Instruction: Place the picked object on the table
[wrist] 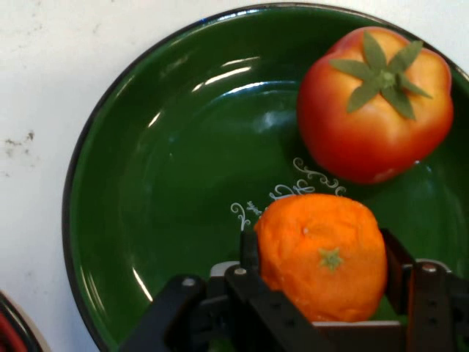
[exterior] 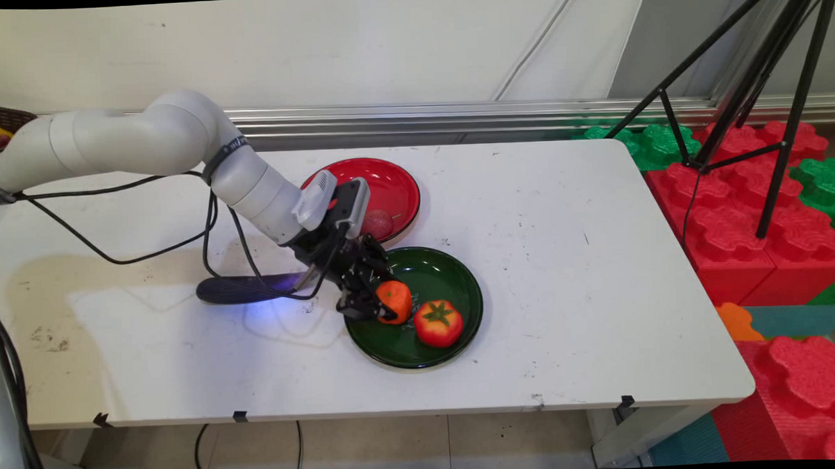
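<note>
Orange (wrist: 322,257) is clamped by the tool (wrist: 320,268) over green plate (wrist: 168,183), tomato (wrist: 375,104) just beside.

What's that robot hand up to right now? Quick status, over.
Tool shut on orange, over green plate. Tomato beside the orange, on the same plate. Red plate behind, holding a reddish ball.
</note>
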`<state>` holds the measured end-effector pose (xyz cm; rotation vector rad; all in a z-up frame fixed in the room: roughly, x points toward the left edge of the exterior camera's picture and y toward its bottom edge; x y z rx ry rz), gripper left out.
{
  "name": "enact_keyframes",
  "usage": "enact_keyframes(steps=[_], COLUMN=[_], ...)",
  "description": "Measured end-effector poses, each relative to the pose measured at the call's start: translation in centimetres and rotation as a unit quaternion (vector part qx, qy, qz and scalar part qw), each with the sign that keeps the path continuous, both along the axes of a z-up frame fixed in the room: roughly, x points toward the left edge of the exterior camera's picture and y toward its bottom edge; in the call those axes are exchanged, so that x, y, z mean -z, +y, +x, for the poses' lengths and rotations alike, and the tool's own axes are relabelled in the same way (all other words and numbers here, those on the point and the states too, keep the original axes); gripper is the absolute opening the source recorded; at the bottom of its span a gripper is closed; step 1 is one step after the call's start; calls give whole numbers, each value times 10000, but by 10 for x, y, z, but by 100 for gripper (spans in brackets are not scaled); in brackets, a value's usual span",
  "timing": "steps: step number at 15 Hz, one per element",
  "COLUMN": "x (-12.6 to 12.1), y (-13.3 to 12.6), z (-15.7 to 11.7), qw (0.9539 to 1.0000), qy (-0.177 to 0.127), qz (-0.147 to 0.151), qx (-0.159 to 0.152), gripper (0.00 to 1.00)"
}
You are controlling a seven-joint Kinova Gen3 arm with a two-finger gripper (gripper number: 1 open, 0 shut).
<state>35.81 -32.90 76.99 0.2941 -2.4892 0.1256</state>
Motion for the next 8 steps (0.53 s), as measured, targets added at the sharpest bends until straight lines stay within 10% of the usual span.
enact_keyframes(steps=[8], x=[-24], y=[11], z=[19], qw=[9995], qy=[244], qz=[-4], qx=[-199], gripper=[0])
